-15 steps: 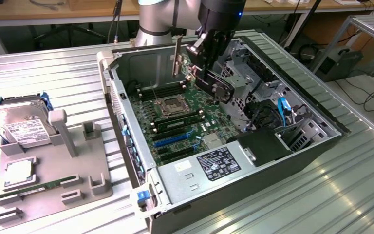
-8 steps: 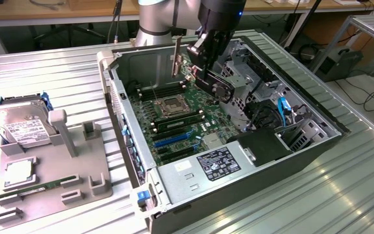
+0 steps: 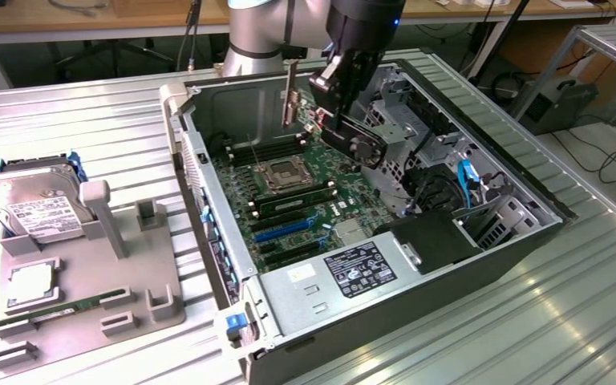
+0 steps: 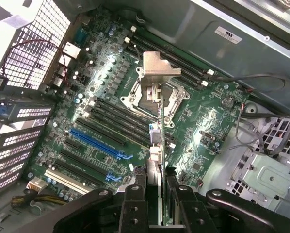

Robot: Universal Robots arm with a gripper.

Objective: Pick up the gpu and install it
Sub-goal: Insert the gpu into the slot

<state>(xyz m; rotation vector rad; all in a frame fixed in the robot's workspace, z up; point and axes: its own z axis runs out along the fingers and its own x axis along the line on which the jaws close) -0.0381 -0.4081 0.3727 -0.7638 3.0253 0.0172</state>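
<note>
Hold gpu upright over motherboard, jaws pinching its edge; square it with the blue slot, avoiding tilt.

The gripper clamps the gpu edge-on — its silver bracket seemingly hovering above the motherboard.

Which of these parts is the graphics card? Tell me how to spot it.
Find the big open computer case. Above its green motherboard, the robot's gripper holds the gpu in the air. It alone has a round black fan and a long silver end bracket, unlike the hard drive on the grey tray.
</note>
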